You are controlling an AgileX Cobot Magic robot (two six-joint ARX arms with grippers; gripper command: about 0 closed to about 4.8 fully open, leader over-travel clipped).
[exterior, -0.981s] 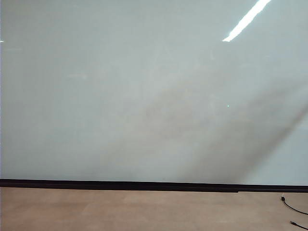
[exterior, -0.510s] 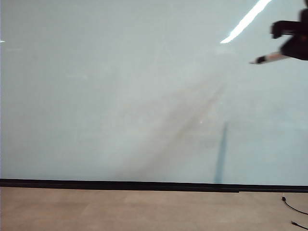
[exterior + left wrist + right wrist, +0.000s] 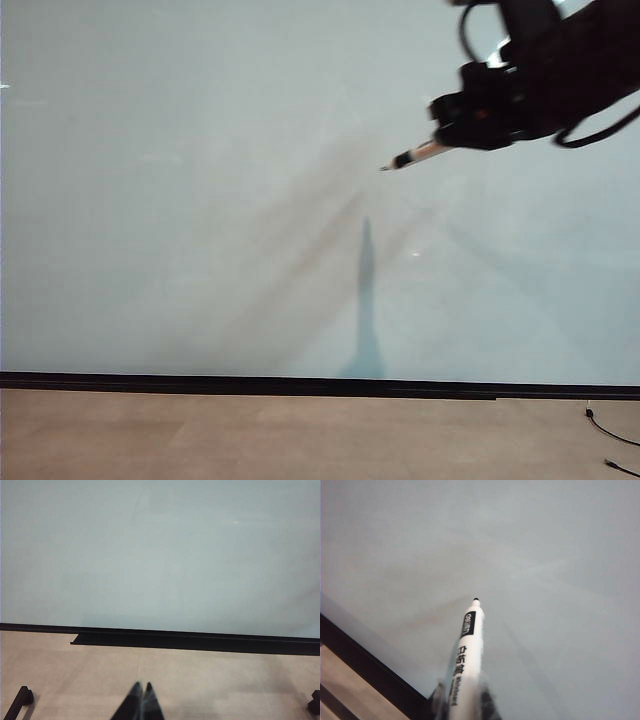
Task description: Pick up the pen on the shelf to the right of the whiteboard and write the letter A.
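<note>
**Right gripper holds pen in front of whiteboard; left gripper closed below it**

Exterior view: the right gripper (image 3: 447, 143) enters from the upper right corner of the whiteboard (image 3: 200, 200), arm and black cabling behind it. The pen (image 3: 415, 156) sticks out of it, tip slanting down toward the board's middle. A dark shadow of the pen falls on the board beneath the tip, running to the black strip (image 3: 250, 383) at the board's lower edge. No writing visible on the board. A thin black cable (image 3: 610, 432) lies on the floor below the board's right end. The left gripper is outside this view.

Left wrist view: the left gripper (image 3: 141, 689) sits low, below the board's black strip, fingertips pressed together, nothing between them. The pen is not visible here.

Right wrist view: the gripper fingers (image 3: 487, 702) are clamped on the white barrel of the pen (image 3: 466, 655); dark print readable only here. The black tip points at the board; contact cannot be judged.
</note>
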